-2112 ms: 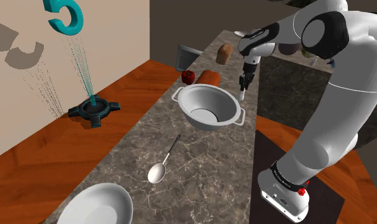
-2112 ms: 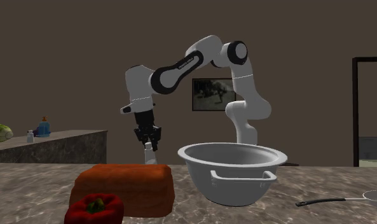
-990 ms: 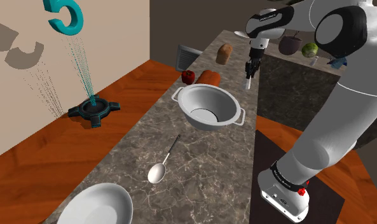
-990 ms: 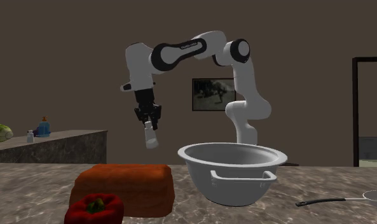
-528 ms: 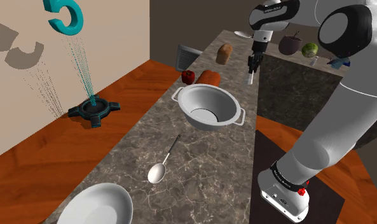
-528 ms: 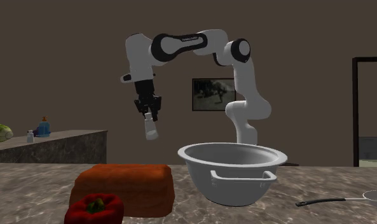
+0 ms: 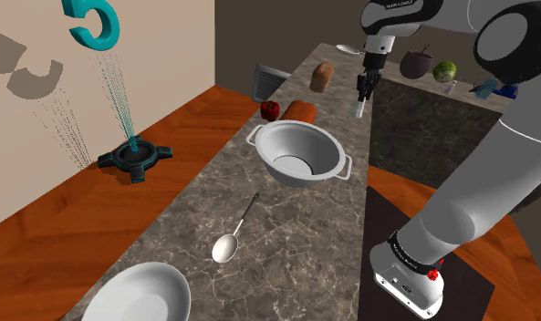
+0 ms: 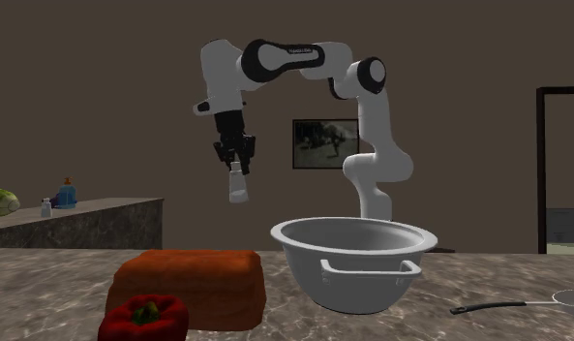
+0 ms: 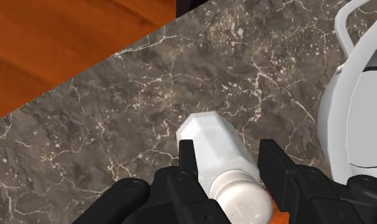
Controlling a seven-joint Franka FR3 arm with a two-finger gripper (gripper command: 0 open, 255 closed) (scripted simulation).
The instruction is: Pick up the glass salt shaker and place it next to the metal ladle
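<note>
Shoulder view: gripper [image 7: 360,88] high above the counter [image 7: 286,228], white salt shaker [image 7: 357,109] hanging from it, well apart from the ladle [image 7: 234,232]. Second exterior view: salt shaker aloft, seemingly tilted. Wrist view: gripper clamped on it. We judge transport; next, lower it beside the ladle.

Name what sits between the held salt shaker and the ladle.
In the shoulder view, the white two-handled pot stands between the shaker in the gripper and the ladle on the counter.
</note>
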